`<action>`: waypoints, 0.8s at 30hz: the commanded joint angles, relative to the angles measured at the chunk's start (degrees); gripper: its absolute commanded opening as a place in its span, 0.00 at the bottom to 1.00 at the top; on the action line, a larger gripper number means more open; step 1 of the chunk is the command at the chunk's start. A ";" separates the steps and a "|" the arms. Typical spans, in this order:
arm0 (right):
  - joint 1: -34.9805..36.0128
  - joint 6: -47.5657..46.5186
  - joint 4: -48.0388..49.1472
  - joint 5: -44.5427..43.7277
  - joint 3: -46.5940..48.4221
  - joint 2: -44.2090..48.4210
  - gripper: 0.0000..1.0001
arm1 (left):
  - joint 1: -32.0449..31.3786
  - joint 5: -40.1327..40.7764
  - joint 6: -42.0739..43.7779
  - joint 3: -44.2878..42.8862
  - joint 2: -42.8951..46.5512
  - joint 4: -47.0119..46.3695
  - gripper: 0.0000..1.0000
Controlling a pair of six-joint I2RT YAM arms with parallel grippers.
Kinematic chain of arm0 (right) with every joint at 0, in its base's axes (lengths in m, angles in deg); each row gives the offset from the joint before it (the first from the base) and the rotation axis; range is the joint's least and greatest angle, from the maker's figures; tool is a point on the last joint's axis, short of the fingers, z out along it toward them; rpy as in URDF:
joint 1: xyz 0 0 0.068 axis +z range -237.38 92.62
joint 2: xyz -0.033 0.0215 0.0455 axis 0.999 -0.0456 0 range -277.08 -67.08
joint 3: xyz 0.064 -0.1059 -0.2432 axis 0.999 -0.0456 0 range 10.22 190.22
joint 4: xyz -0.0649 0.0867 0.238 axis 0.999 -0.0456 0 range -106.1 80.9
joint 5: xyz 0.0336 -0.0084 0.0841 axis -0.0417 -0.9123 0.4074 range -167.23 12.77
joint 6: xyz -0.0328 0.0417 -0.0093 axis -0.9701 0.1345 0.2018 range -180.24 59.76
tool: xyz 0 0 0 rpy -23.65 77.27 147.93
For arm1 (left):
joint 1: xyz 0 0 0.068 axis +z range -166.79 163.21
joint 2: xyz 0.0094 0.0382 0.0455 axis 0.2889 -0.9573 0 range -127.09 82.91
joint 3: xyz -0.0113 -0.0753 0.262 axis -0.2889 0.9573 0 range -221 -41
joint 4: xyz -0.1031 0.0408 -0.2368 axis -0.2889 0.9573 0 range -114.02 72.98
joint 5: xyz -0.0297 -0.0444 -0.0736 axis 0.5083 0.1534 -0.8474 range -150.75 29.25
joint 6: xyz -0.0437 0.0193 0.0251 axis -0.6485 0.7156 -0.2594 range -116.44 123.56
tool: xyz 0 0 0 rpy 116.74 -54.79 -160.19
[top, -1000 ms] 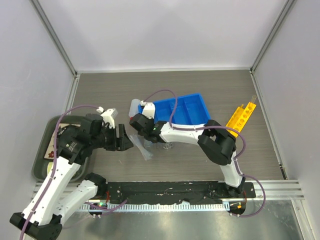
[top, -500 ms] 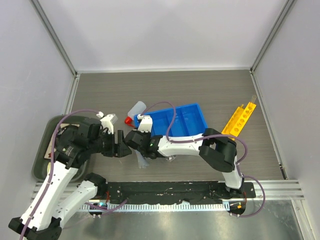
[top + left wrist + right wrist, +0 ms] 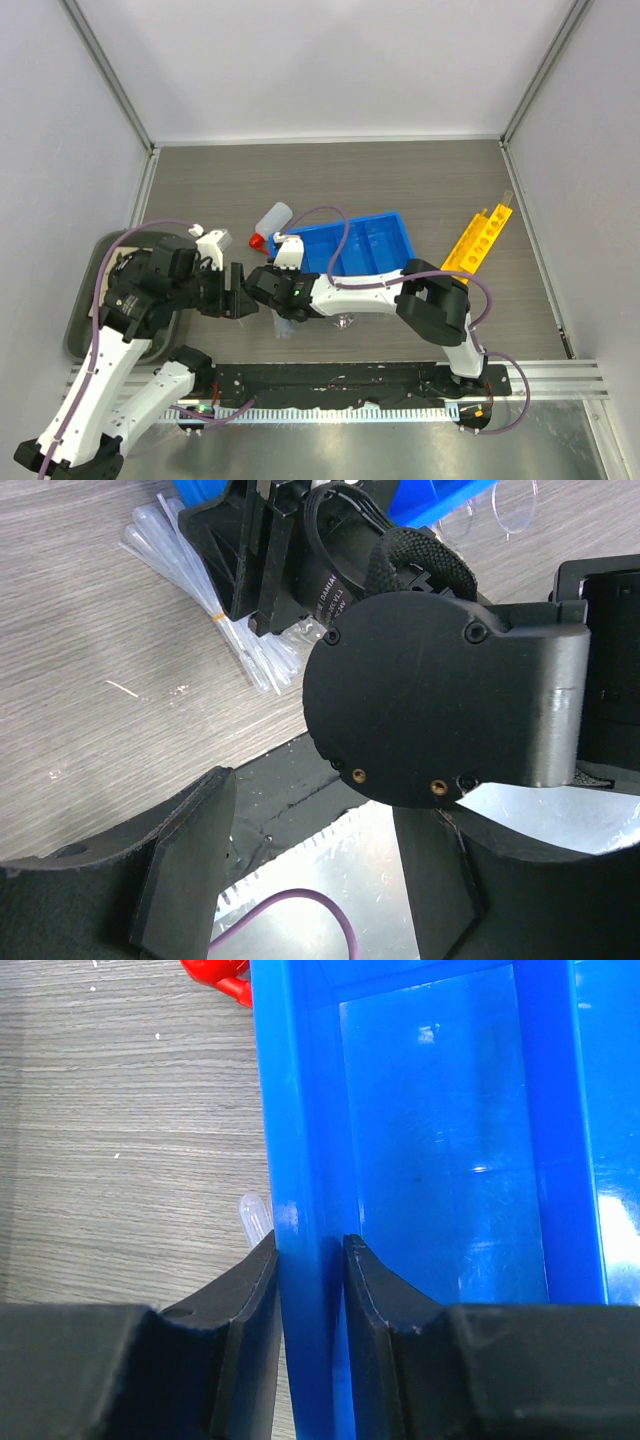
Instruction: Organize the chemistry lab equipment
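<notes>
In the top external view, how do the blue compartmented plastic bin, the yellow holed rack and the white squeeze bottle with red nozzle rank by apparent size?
Largest: the blue compartmented plastic bin, clearly.
Middle: the yellow holed rack, long but narrow.
Smallest: the white squeeze bottle with red nozzle.

Squeeze bottle (image 3: 270, 222) lies left of bin (image 3: 382, 246), rack (image 3: 482, 238) right.

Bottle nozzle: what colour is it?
Red; the nozzle shows best in the top external view.
</notes>
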 commanded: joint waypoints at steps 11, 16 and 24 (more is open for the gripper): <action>-3.29 1.34 -17.18 1.04 1.84 0.63 0.49 | 0.37 7.07 0.22 -8.81 -4.79 -5.51 0.68; -7.77 -2.79 -17.53 0.52 3.59 4.85 0.51 | 0.28 7.77 -0.22 -9.69 -6.64 -7.70 0.68; -14.98 -11.66 -19.55 3.41 11.15 4.94 0.54 | 0.37 8.91 -0.57 -10.66 -11.03 -10.16 0.68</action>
